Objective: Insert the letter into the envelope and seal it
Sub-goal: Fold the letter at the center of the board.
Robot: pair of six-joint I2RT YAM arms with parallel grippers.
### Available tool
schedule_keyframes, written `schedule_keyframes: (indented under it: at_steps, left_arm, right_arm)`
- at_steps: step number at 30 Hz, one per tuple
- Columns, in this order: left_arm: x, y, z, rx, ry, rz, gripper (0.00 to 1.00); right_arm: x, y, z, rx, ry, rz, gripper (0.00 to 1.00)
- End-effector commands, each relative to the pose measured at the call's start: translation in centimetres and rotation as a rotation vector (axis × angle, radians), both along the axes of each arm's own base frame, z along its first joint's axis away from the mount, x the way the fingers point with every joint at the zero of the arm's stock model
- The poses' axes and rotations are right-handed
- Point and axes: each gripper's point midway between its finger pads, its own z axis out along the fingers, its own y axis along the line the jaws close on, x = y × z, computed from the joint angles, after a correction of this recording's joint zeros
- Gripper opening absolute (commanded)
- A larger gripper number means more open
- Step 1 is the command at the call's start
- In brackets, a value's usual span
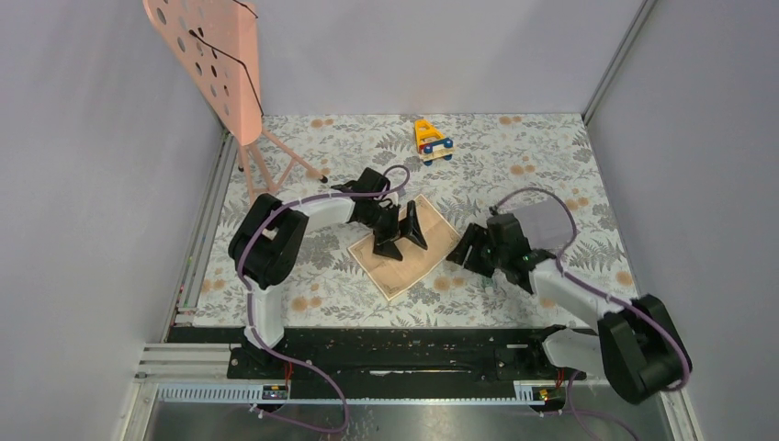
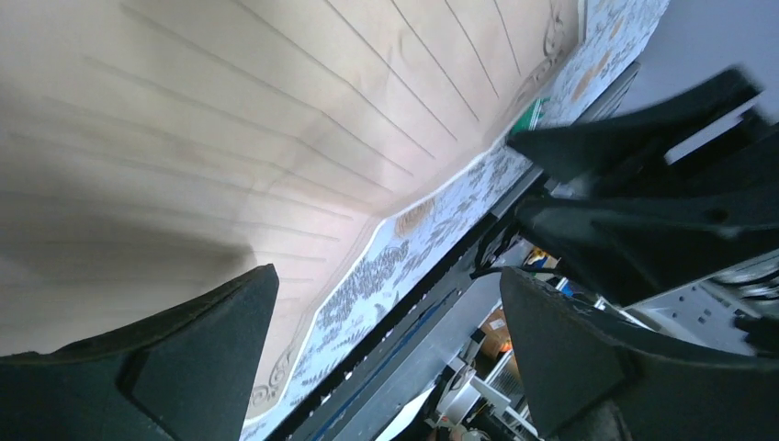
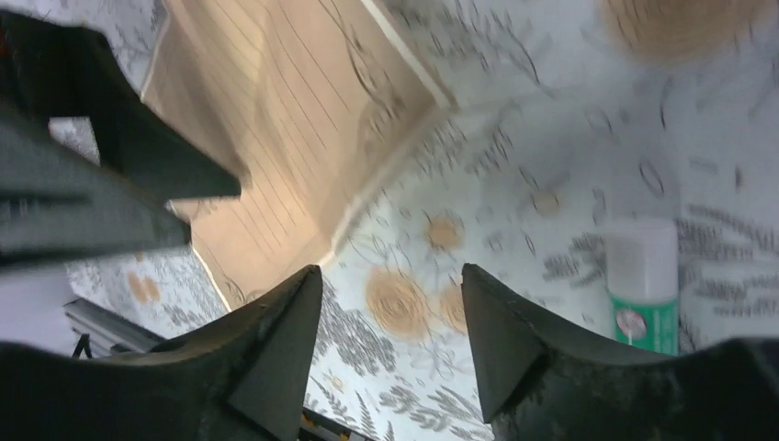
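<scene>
Floral-cloth table (image 1: 570, 165), grey walls close on left, back and right, black rail (image 1: 395, 347) along the near edge. Free room mostly in the far-right and near-left parts of the cloth. The pink perforated stand (image 1: 216, 55) takes the far-left corner, its legs on the cloth.

Letter (image 1: 404, 266) – tan lined sheet, flat at table centre, turned like a diamond, with its long axis running near-left to far-right. All four edges lie well inside the cloth. The left gripper (image 1: 402, 241) is over its middle, fingers (image 2: 184, 367) spread wide with nothing between them. Can't tell if the tips touch the paper.

The right gripper (image 1: 462, 250) is just off the letter's right corner, fingers (image 3: 276, 349) apart, only bare cloth in the gap – holding nothing.

Envelope (image 1: 544, 220) – grey-lilac patch lying flat on the right side of the table, behind the right arm, apart from the letter. The arm covers its near part. Flap not visible, so the pointing direction and long axis are unclear.

Toy car (image 1: 432, 142), yellow and blue, is near the back edge. Glue stick (image 3: 643, 276), white with a green label, shows best in the right wrist view, blurred, lying on the cloth beside the right gripper.
</scene>
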Motion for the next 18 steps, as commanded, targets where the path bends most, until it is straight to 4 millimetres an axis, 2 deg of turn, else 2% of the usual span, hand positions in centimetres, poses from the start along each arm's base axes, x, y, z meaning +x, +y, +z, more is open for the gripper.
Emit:
schedule_keyframes:
  at_steps: [1,4,8,10,12,14,16,18]
  left_arm:
    - [0.2,1.0,5.1,-0.009,-0.163,-0.050,0.95]
    - [-0.5,3.2,4.9,0.097,-0.203,-0.067,0.95]
    - [-1.5,5.0,4.8,0.143,-0.231,-0.056,0.96]
    - [-1.7,6.0,3.8,0.182,-0.221,-0.034,0.96]
    - [-2.0,7.2,1.8,0.244,-0.208,-0.018,0.96]
    - [-1.7,8.7,-0.3,0.328,-0.203,0.004,0.96]
    - [-1.7,9.2,-1.1,0.345,-0.192,0.012,0.96]
    - [-1.7,9.0,-1.3,0.332,-0.186,0.011,0.97]
  right_arm:
    - [4.1,0.7,2.3,-0.122,0.019,0.069,0.67]
    - [5.9,1.0,2.7,-0.168,0.030,0.078,0.69]
    - [8.1,0.3,3.8,-0.184,-0.063,0.056,0.82]
    - [9.3,-0.1,3.9,-0.190,-0.045,0.069,0.87]
    - [10.5,0.0,3.6,-0.186,-0.025,0.113,0.90]
    - [11.5,0.8,3.4,-0.180,-0.002,0.185,0.93]
    - [12.7,2.1,3.6,-0.149,0.014,0.265,0.93]
    - [13.2,3.6,3.0,-0.071,0.062,0.315,0.93]
